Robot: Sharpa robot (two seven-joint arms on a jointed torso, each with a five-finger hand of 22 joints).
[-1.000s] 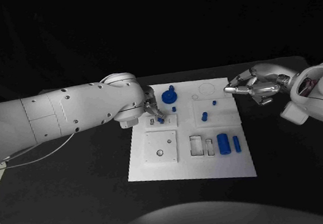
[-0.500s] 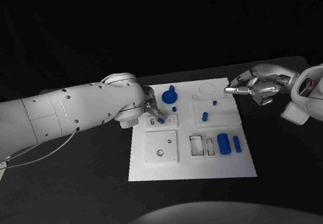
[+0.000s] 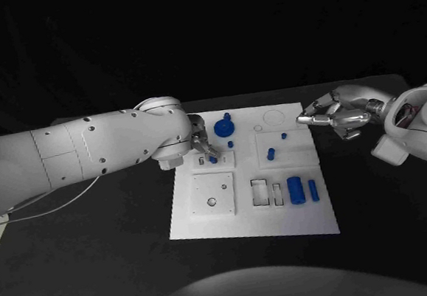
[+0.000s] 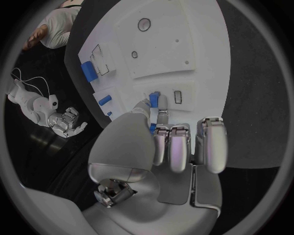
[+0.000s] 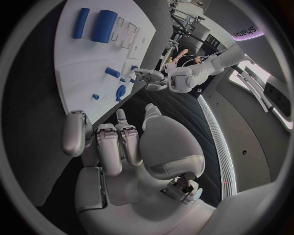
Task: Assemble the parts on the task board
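The small blue peg-shaped part (image 3: 213,158) sits at the far left area of the flat white task board (image 3: 214,226), over a small oblong plate, pinched between the fingertips of the silver left hand (image 3: 201,147). In the left wrist view the same part (image 4: 154,100) shows between thumb and a finger just beside a narrow slot, the other fingers curled in; whether it is already seated I cannot tell.

To do this step well, I judge the part should be kept square to its opening and pressed straight down — any tilt would likely jam it at the slot's edge. Release only once it stops moving, and draw the fingers straight up so they do not drag it out.

Counting the blue parts in the head view:
- one round knob-like piece (image 3: 222,126) at the far edge;
- one large cylinder (image 3: 296,189) lying near the board's right side;
- one slim bar (image 3: 313,190) just beside it;
- one short peg (image 3: 270,153) mid-board;
- two tiny studs (image 3: 282,136) — one of them just beside the left hand.

The silver right hand (image 3: 333,117) hovers at the board's far right corner, fingers loosely bent and apart, holding nothing.
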